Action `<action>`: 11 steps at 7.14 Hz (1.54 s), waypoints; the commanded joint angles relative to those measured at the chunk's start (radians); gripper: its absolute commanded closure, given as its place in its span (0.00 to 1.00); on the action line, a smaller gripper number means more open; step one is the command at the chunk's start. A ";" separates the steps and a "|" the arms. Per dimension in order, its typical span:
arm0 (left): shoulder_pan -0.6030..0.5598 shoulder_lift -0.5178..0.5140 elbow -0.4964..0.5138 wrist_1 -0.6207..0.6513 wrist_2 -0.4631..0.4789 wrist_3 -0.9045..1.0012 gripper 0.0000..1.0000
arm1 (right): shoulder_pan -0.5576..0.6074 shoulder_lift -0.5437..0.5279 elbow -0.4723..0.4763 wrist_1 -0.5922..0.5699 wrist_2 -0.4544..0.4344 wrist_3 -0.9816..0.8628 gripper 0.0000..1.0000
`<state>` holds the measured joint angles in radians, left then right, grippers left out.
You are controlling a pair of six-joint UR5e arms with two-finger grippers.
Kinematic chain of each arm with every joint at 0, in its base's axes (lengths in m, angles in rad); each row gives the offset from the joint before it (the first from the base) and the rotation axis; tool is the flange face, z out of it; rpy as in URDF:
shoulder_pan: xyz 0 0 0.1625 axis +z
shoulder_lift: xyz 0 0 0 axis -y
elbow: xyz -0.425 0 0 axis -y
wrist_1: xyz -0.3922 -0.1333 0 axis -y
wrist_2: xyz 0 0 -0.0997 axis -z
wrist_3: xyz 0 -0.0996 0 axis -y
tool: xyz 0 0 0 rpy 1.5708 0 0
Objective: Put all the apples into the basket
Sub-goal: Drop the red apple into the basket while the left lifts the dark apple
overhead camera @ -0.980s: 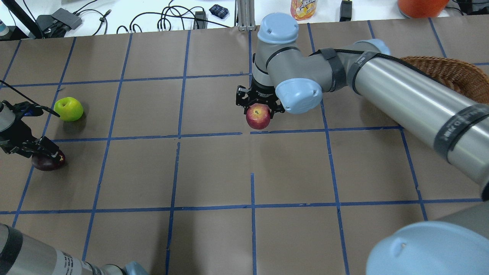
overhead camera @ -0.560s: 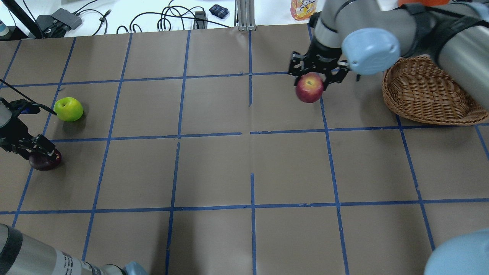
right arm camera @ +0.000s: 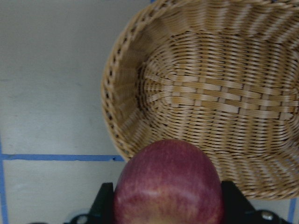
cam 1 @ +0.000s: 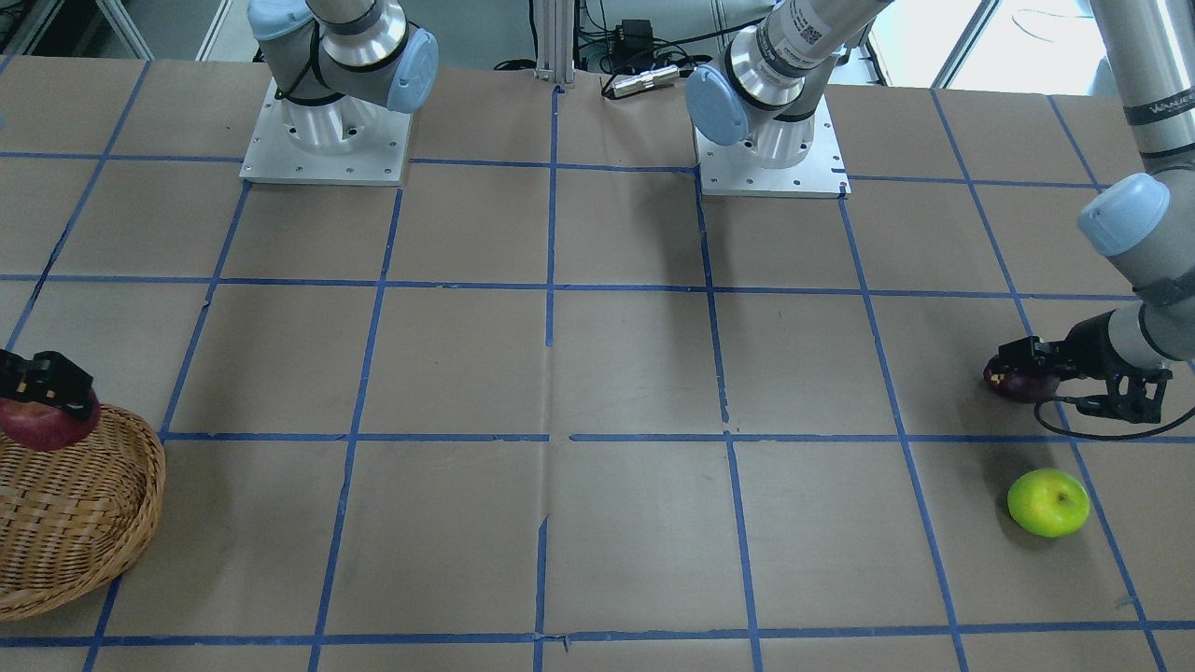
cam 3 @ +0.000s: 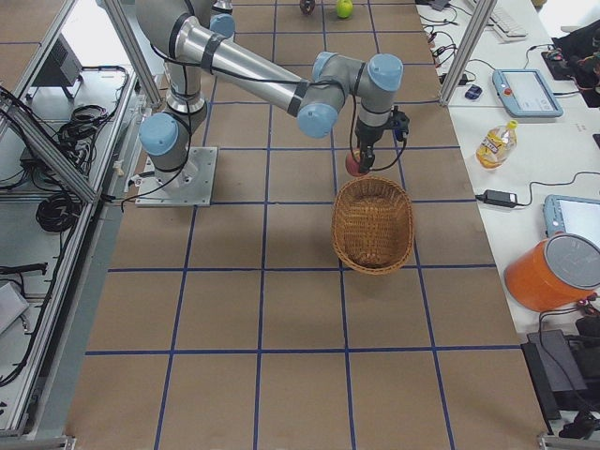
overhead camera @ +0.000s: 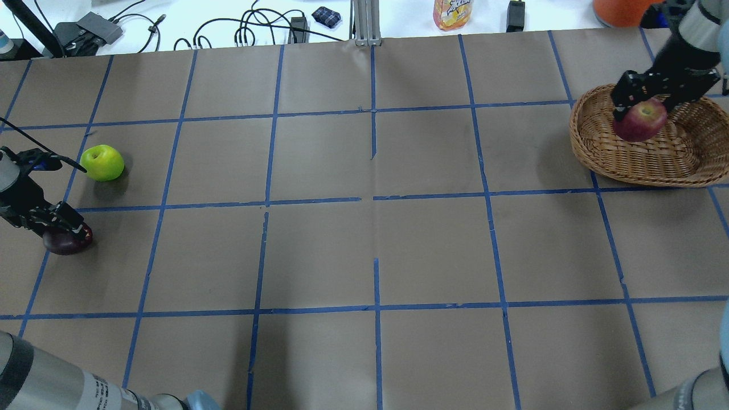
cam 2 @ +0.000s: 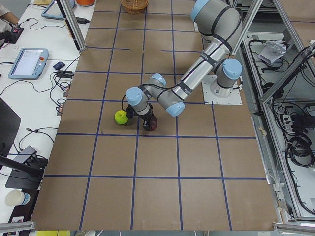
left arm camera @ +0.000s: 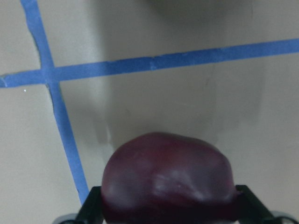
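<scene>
My right gripper (overhead camera: 643, 105) is shut on the red apple (overhead camera: 640, 121) and holds it above the near-left rim of the wicker basket (overhead camera: 655, 162). The right wrist view shows the red apple (right arm camera: 168, 186) over the basket's rim (right arm camera: 117, 93), and the basket is empty. My left gripper (overhead camera: 61, 226) is closing around the dark maroon apple (overhead camera: 64, 242), low at the table on the far left. Its fingers stand at both sides of the apple (left arm camera: 168, 182). The yellow-green apple (overhead camera: 102, 163) lies on the table just beyond the left gripper, free.
Both arm bases (cam 1: 327, 140) stand at the robot's edge of the table. Behind the table's far edge lie cables, a drink bottle (overhead camera: 453, 12) and an orange container (overhead camera: 626, 8). Blue tape lines grid the brown table top.
My right arm carried the red apple from the table's middle to the right, up over the basket. My left gripper shifted slightly around the maroon apple.
</scene>
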<state>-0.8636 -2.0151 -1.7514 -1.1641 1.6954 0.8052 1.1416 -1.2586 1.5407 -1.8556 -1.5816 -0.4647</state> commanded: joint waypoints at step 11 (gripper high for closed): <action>-0.998 -0.049 0.170 0.210 -0.249 -1.274 0.61 | -0.040 0.197 -0.004 -0.268 0.124 -0.054 0.00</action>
<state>-1.7927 -2.0392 -1.5852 -0.9907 1.4438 -0.3949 1.0987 -1.0557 1.5400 -2.1238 -1.4578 -0.5193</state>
